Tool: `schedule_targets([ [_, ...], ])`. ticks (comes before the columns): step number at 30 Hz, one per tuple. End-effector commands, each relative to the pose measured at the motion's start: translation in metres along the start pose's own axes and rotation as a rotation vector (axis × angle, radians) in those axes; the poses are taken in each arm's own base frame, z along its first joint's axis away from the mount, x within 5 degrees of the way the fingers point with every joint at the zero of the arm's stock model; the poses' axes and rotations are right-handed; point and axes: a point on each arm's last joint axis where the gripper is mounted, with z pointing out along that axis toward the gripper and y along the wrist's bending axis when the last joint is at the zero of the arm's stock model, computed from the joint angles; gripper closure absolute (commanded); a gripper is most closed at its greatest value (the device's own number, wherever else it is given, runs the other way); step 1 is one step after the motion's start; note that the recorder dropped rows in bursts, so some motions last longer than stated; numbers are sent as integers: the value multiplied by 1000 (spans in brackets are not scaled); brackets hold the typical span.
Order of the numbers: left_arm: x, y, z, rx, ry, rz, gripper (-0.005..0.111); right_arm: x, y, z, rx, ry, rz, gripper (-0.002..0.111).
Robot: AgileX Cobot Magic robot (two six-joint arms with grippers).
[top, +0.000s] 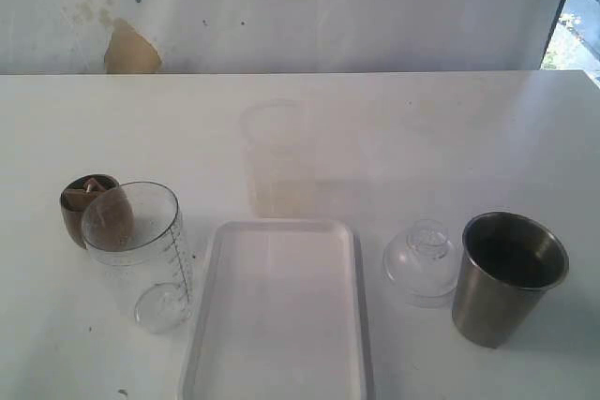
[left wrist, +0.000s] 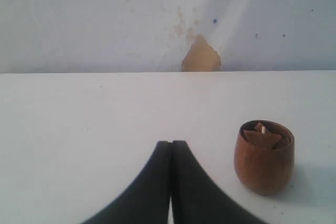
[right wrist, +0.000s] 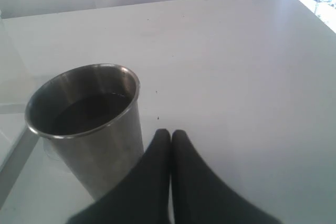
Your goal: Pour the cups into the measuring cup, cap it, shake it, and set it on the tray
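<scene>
Neatly, the wooden cup [top: 89, 205] and measuring cup [top: 141, 255] sit left of the tray [top: 281, 320], tumbler [top: 507, 276] and lid [top: 422, 262] right, likely so each arm takes one. Left gripper [left wrist: 171, 144] and right gripper [right wrist: 170, 134] are pressed together, empty.

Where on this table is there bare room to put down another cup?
Widest bare stretch: behind the steel tumbler and clear lid, right of the frosted beaker. Also behind the wooden cup. Crowded: wooden cup, measuring cup and tray close together.
</scene>
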Motion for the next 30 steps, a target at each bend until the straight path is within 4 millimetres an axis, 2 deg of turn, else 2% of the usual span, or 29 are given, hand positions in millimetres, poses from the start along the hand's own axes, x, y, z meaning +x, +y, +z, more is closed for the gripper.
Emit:
schedule_targets([
  [1, -8, -1, -1, 8, -98, -18, 107, -1, 0, 0, -6, -17, -3, 108],
  [7, -26, -1, -4, 14, -299, -30, 107, -1, 0, 0, -6, -17, -3, 108],
  [14, -40, -1, -10, 90, -464, -338, 107, -1, 0, 0, -6, -17, -3, 108],
  [18, -54, -1, -19, 131, -648, -348, 107, -1, 0, 0, -6, -17, -3, 108],
  [21, -53, -2, -18, 144, -616, -354, 107, -1, 0, 0, -6, -17, -3, 108],
  [25, -65, -4, -12, 144, -533, -308, 106, -1, 0, 0, -6, -17, -3, 108],
  [27, -70, -5, -6, 146, -511, -284, 102, -1, 0, 0, -6, -17, -3, 108],
  [28, -72, -5, -3, 144, -489, -283, 96, -1, 0, 0, -6, -17, -3, 108],
  [30, -72, -5, 6, 139, -439, -286, 76, -1, 0, 0, -6, -17, -3, 108],
])
